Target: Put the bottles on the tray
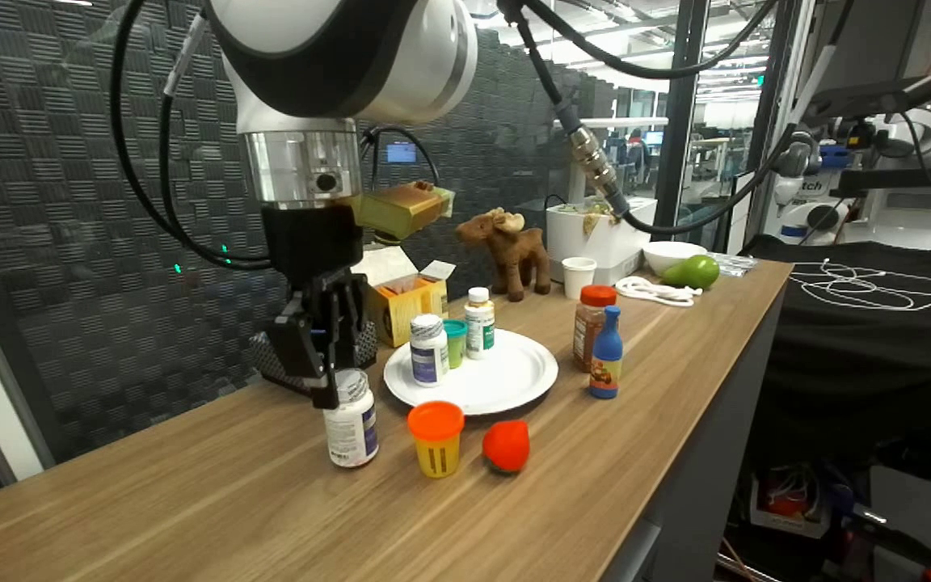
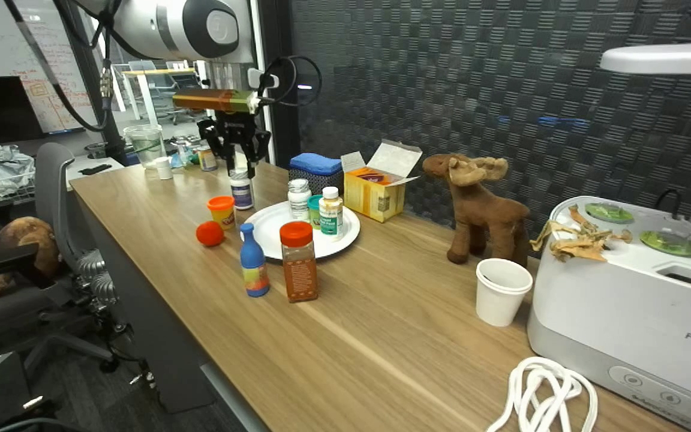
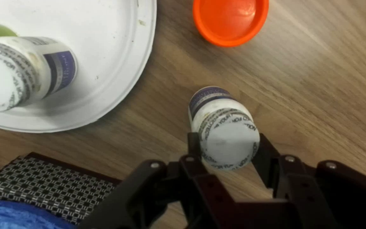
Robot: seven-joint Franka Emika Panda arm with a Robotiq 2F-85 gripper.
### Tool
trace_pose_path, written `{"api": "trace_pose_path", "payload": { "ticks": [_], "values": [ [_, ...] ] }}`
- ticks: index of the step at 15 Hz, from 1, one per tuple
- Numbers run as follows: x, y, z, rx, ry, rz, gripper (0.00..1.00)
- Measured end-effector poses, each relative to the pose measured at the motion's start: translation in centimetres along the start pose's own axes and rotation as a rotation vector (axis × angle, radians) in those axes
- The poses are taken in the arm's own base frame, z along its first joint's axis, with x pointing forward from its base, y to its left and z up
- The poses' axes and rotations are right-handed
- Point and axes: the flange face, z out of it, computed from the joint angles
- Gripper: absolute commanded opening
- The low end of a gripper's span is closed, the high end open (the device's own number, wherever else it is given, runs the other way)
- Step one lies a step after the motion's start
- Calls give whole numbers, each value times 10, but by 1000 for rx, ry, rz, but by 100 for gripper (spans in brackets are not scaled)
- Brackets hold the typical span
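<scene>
My black pincer (image 3: 229, 144) holds a white bottle (image 1: 351, 428) by its printed cap, a finger against either side; the bottle stands on the wood-grain counter (image 1: 231, 501), near the round white tray (image 1: 506, 384) but apart from its rim. On the tray, upright and close together, are a matching white bottle (image 1: 429, 356), a green tub (image 1: 456, 346) with a teal lid and a green-labelled bottle (image 1: 479, 327) with a white cap. Off the tray, in both exterior views, a yellow tub (image 1: 438, 453) under an orange lid sits near a small red object (image 1: 506, 444). In an exterior view, a blue bottle (image 2: 254, 258) and a red-lidded jar (image 2: 300, 267) stand next to each other on the counter, also off the tray. A yellow box (image 2: 375, 201) with raised flaps and a brown toy moose (image 2: 483, 210) stand by the dark textured wall (image 2: 471, 90).
</scene>
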Motion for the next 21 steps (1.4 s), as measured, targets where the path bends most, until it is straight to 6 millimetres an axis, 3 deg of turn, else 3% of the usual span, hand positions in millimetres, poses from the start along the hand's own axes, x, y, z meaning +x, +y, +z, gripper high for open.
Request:
{"api": "trace_pose_path", "payload": {
  "ticks": [6,12,16,21],
  "values": [
    [-3,-7,-27,-25,32,1,19],
    [-30,24,-54,-140,36,102,19],
    [-52,48,-49,-181,11,170,19],
    [-71,72,-28,-180,-8,240,19]
  ]
}}
